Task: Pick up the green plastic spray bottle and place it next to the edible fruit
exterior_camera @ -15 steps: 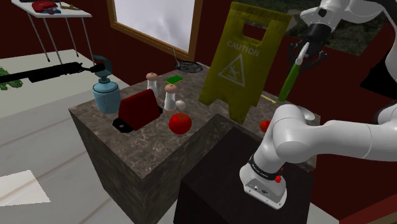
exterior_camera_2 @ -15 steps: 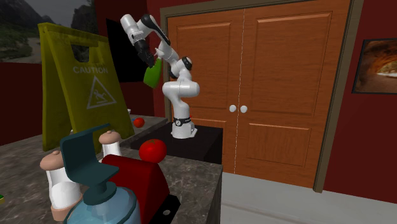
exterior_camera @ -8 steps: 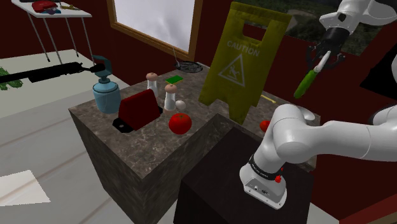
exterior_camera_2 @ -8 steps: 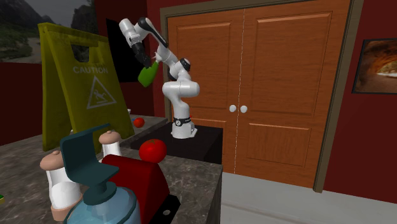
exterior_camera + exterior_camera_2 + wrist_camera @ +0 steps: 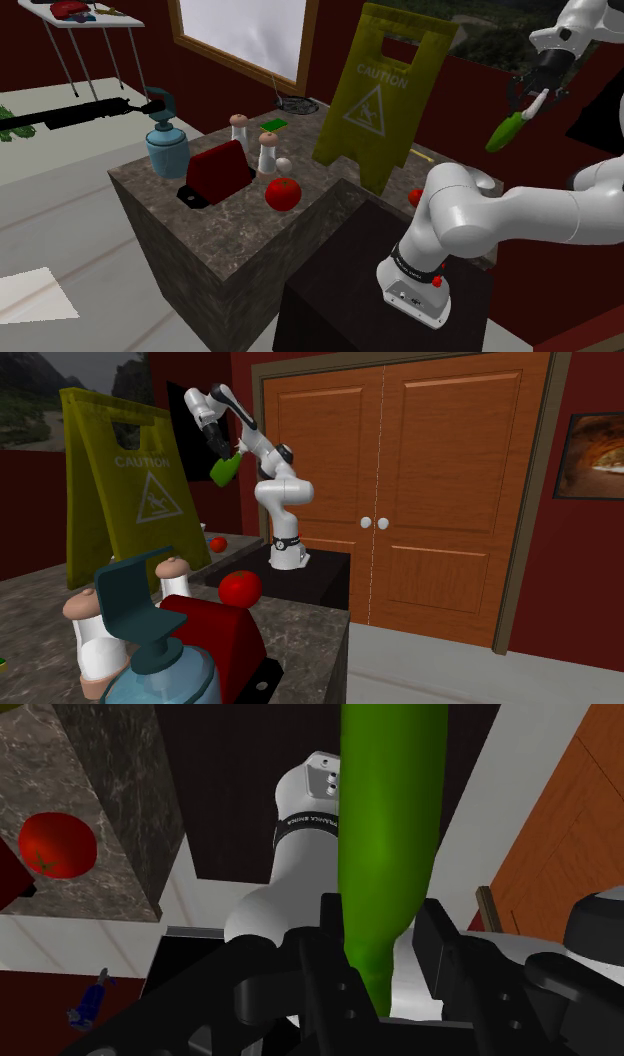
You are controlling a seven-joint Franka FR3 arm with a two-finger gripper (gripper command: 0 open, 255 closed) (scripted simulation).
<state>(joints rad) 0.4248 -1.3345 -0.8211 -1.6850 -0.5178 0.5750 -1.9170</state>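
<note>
My gripper [image 5: 535, 98] is shut on the neck end of a plain green bottle [image 5: 505, 132], which hangs tilted high in the air at the shoulder view's right, beyond the counter. In the wrist view the green bottle [image 5: 385, 834] runs out from between the two fingers [image 5: 335, 944], which clasp it. In the second exterior view the gripper [image 5: 222, 450] and bottle [image 5: 224, 469] are high, beside the caution sign. A large red tomato [image 5: 283, 193] lies on the marble counter [image 5: 170, 215]. A smaller red fruit [image 5: 416, 196] lies near the arm's base.
A yellow caution sign [image 5: 385, 95] stands on the counter's far side. A blue pump dispenser [image 5: 166, 140], a dark red block [image 5: 217, 172] and two shakers [image 5: 268, 152] stand near the tomato. The dark stand [image 5: 360, 300] adjoins the counter. Wooden double doors [image 5: 400, 492] are behind the arm.
The arm has swung toward the shoulder view's right, carrying the green bottle farther from the caution sign and tilting it more.
</note>
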